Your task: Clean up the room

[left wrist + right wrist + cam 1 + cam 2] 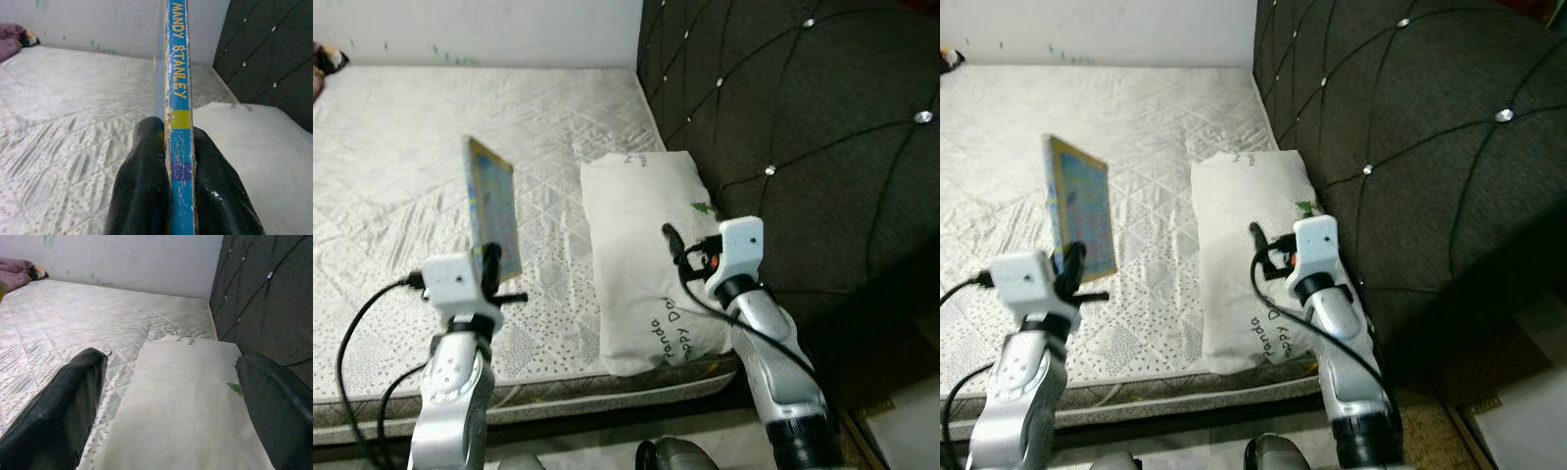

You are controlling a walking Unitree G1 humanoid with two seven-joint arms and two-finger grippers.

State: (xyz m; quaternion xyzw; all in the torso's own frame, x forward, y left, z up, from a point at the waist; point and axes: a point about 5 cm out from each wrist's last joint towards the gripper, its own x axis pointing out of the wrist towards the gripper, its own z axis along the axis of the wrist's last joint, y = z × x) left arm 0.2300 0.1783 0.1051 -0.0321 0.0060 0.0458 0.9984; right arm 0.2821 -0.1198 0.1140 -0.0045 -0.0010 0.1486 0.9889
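Observation:
My left gripper [492, 264] is shut on a thin picture book [492, 206] held upright above the bare mattress [401, 147]. In the left wrist view the book's blue spine [178, 98] reads MANDY STANLEY, pinched between my two black fingers [142, 191]. My right gripper [674, 245] is open and hovers just over a white pillow [641, 245] that lies beside the dark tufted headboard [803, 127]. The right wrist view looks along the pillow [186, 401], with a finger [63, 406] on each side of it.
A purple soft thing [19, 273] lies at the far left corner of the mattress by the white wall [480, 29]. The bed's front edge [558, 397] runs just before me. Floor [901, 421] shows at the lower right, past the headboard.

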